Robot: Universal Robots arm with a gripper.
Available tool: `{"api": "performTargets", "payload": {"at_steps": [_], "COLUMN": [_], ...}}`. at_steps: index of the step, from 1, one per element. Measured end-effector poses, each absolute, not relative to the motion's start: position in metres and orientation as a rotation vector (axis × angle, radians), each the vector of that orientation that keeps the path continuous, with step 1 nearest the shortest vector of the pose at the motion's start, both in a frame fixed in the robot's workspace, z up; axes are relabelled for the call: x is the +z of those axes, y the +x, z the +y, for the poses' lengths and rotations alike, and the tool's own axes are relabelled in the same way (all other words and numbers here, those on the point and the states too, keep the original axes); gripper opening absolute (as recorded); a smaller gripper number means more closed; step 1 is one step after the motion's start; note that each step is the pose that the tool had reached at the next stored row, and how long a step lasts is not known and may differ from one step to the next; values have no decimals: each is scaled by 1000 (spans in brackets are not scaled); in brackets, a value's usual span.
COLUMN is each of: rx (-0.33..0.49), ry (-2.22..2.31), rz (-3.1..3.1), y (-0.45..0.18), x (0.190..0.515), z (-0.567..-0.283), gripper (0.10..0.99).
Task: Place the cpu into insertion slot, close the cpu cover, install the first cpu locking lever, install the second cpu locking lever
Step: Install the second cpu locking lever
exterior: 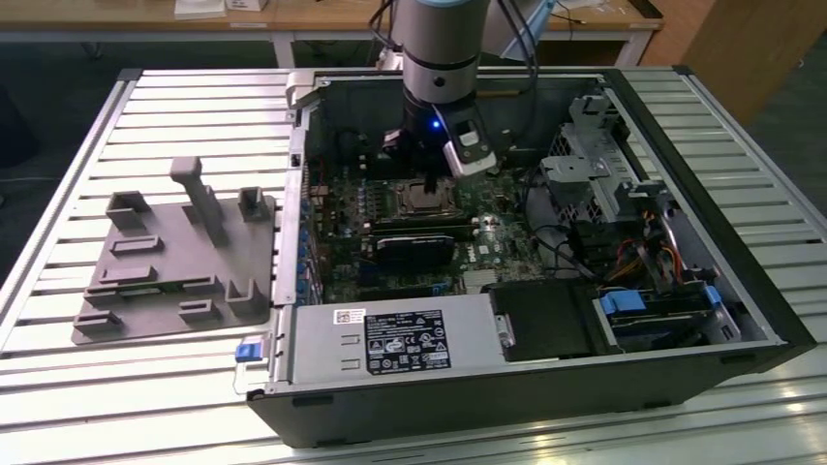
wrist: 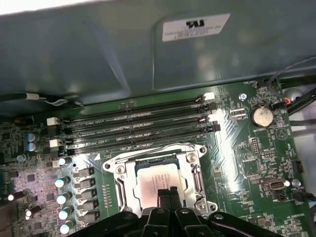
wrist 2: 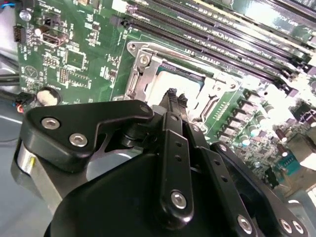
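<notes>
Chip: the cpu (wrist: 157, 181) already lies flat in the insertion slot (wrist: 159, 183), its pale metal top showing through the window of the cpu cover (wrist: 193, 178), which lies down over it in both wrist views.
Fingers: the gripper (wrist: 168, 193) has its two black fingers (wrist 2: 173, 101) pressed together, holding nothing, tips just over the near edge of the chip.
Arm pose: in the exterior view the arm (exterior: 437, 48) comes straight down into the open computer case (exterior: 723, 320), wrist vertical, gripper (exterior: 427, 184) pointing at the slot on the green board (wrist: 242, 163).
Levers: I cannot tell whether either locking lever is latched; the thin wire arms are hard to trace along the frame.
Risk, pressing: closed tips bearing on the chip's top instead of the frame could scratch it or load the pins beneath.
Risk, slipping: narrow tips could skid off a springy lever and strike the memory slots (wrist: 138, 123) or the capacitors (wrist: 64, 197) just beside the socket.
</notes>
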State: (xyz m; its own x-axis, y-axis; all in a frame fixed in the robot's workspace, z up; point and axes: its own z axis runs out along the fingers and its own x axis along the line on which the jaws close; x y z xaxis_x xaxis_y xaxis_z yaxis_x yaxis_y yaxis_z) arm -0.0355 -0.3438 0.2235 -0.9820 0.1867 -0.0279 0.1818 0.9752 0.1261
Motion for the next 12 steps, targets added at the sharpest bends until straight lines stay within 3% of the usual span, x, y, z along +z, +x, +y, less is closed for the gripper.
{"api": "performTargets", "payload": {"at_steps": [12], "rx": [191], "ry": [287], "rz": [3082], "y": [-36], "x": [232], "z": [-343], "gripper": [102]}}
